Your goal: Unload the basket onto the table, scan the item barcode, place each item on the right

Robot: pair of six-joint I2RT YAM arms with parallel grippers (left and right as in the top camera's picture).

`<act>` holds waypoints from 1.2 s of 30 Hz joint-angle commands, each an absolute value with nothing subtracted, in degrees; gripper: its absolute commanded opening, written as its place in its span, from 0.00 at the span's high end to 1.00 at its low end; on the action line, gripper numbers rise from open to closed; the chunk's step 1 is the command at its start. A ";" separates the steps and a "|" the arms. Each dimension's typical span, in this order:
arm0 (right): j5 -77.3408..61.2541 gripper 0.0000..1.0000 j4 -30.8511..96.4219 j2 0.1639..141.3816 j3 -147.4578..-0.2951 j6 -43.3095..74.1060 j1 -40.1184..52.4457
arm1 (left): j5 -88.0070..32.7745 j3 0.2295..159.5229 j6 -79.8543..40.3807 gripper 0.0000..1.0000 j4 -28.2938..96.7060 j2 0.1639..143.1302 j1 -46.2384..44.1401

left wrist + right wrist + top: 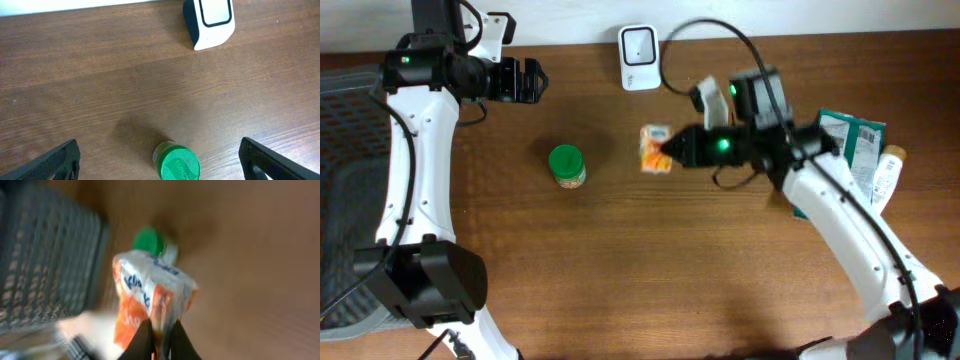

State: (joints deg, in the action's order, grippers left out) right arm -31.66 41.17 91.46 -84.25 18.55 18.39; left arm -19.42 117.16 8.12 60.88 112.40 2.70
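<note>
An orange and white packet (pixel 654 142) hangs high above the table's middle, pinched at one edge by my right gripper (pixel 670 150), which is shut on it. In the right wrist view the packet (pixel 150 292) stands blurred in front of the closed gripper (pixel 161 337). The white barcode scanner (pixel 638 46) stands at the back edge, a little left of the packet and beyond it. My left gripper (pixel 528 80) hovers open at the back left, holding nothing. The left wrist view shows its black fingers (pixel 56 162) spread wide, with the scanner (pixel 210 20) ahead.
A green-lidded jar (pixel 566 165) stands left of the packet, below the left gripper (pixel 162 152). A grey basket (pixel 342 150) lies at the left edge. Green and white packages (pixel 855 140) and a bottle (pixel 888 175) lie at the right.
</note>
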 commanded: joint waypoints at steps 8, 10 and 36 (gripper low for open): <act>28.56 0.96 43.83 126.72 -132.18 -13.61 27.86 | -19.46 117.16 8.45 0.01 60.77 112.64 2.81; 32.38 0.96 36.27 132.22 -132.18 -20.75 27.73 | -19.46 117.16 8.45 0.01 60.77 112.64 2.76; 13.89 0.96 40.69 125.12 -131.70 -7.44 22.55 | -19.46 117.16 8.45 0.01 60.77 112.64 2.79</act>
State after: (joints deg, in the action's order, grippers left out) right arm 21.15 34.83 136.00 -130.93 -20.86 25.26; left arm -19.42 117.16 8.12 60.88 112.40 2.66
